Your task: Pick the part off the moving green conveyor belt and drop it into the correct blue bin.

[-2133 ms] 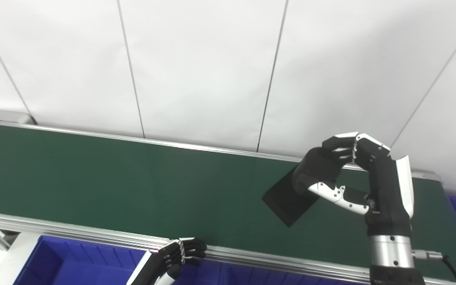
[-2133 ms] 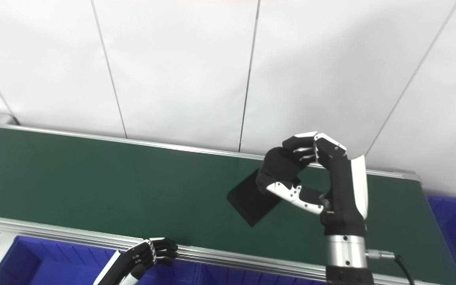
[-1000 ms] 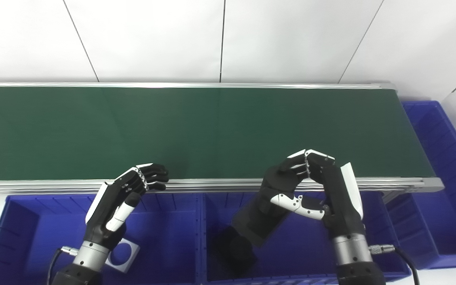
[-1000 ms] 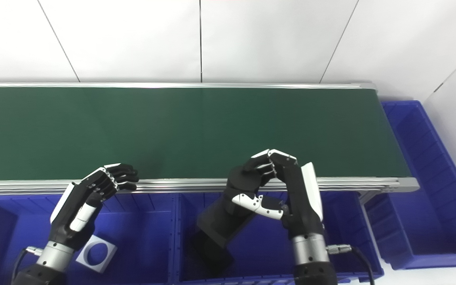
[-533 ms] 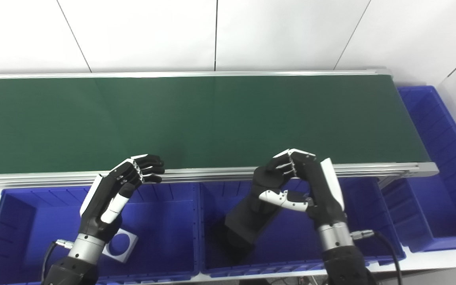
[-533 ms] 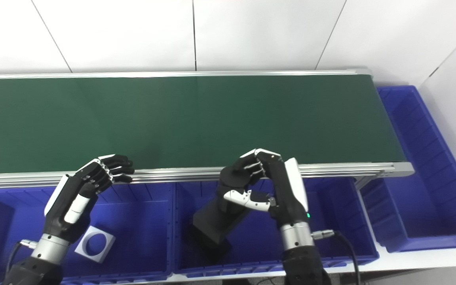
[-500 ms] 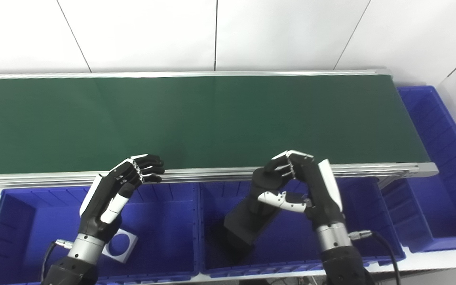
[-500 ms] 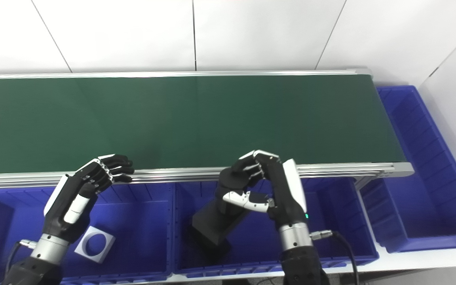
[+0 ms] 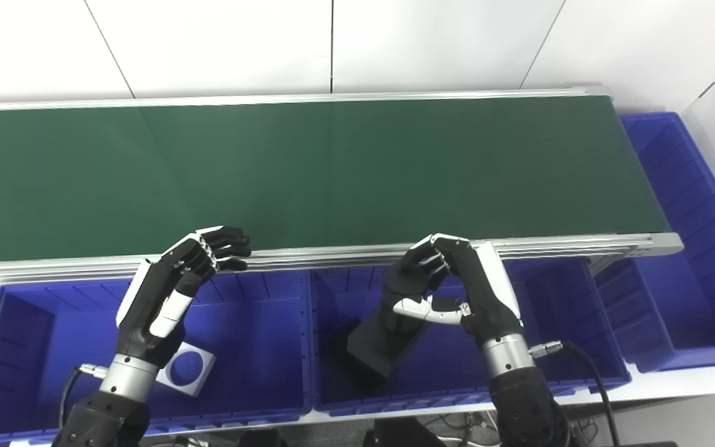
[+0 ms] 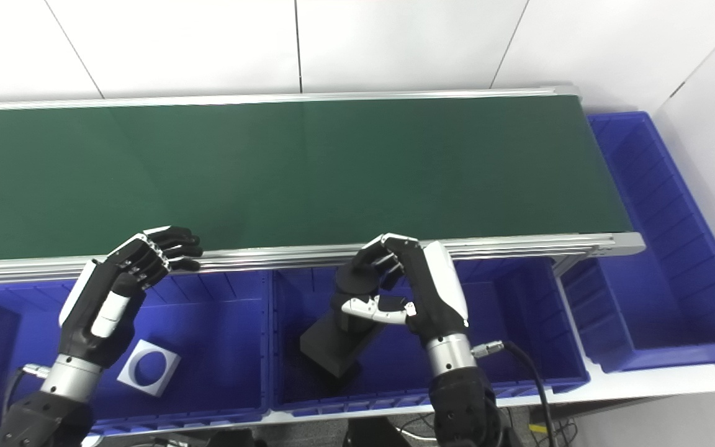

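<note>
Holding the black part point(image 9: 387, 338) inside the middle blue bin point(image 9: 581, 372).
Right hand point(image 9: 457, 292) grips the part's upper end, fingers curled; left hand point(image 9: 171, 292) is unclenched, empty, above the left bin point(image 9: 270, 323).

A black part with a square base and a cylindrical top hangs tilted inside the middle blue bin point(image 9: 575, 385), its lower end down near the bin floor, its upper end pinched in the right hand point(image 9: 457, 288). The green conveyor belt point(image 9: 308, 167) stretches left to right on the far side of the bins, framed by silver rails. A left blue bin point(image 9: 258, 410) sits beside the middle one along the belt's near rail, and a third blue bin point(image 9: 692, 347) stands at the belt's right end.
</note>
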You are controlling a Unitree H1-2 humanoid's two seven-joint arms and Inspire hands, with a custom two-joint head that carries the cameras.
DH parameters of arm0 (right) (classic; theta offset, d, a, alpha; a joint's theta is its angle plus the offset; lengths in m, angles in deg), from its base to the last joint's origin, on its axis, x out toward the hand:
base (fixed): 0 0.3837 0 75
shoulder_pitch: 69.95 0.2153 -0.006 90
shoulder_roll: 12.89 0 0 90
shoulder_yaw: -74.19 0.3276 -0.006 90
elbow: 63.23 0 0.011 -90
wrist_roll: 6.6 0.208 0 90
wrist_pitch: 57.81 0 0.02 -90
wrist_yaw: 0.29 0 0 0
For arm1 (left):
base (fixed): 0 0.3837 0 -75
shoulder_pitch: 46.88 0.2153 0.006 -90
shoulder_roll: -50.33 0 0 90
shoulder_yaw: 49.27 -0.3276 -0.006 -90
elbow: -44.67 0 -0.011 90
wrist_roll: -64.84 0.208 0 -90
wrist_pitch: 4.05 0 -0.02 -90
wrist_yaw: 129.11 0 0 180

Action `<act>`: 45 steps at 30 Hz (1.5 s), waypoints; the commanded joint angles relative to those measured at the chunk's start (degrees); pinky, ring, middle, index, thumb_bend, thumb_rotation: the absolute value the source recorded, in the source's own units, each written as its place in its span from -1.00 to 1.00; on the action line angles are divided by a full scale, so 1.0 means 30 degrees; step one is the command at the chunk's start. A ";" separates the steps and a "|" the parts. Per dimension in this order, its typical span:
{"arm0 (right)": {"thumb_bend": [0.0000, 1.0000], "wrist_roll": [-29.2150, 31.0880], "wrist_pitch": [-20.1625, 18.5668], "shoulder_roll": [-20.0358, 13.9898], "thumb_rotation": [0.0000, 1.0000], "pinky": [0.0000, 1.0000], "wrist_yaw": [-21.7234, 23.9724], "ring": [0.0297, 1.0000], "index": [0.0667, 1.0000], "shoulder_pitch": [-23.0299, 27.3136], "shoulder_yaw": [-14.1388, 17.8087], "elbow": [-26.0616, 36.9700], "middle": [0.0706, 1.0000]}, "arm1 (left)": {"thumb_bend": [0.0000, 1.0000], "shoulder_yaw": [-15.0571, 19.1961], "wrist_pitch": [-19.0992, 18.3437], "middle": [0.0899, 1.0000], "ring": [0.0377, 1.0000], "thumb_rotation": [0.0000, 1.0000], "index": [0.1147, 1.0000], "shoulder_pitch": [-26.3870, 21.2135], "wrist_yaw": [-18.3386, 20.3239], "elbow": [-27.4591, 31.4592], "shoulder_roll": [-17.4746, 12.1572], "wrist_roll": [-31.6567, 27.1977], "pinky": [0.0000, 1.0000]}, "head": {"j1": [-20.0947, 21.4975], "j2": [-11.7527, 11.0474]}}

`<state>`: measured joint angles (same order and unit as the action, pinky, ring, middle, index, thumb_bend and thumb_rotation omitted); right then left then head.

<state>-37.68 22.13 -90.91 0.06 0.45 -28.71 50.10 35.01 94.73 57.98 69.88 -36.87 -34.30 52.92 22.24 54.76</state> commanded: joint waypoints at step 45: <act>0.71 -0.9006 -0.2218 -0.3059 0.44 0.37 0.6596 0.56 0.58 0.1412 -0.2344 0.0353 0.61 | 0.58 0.0108 -0.0623 0.36 0.33 0.57 0.32 -0.0224 0.0300 0.1145 -0.0481 -0.0475 0.23 | 0.0203 0.0355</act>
<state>-64.37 15.61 -100.33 20.27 4.25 -36.02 49.26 35.20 91.49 57.98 70.51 -34.77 -35.63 52.17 22.85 55.90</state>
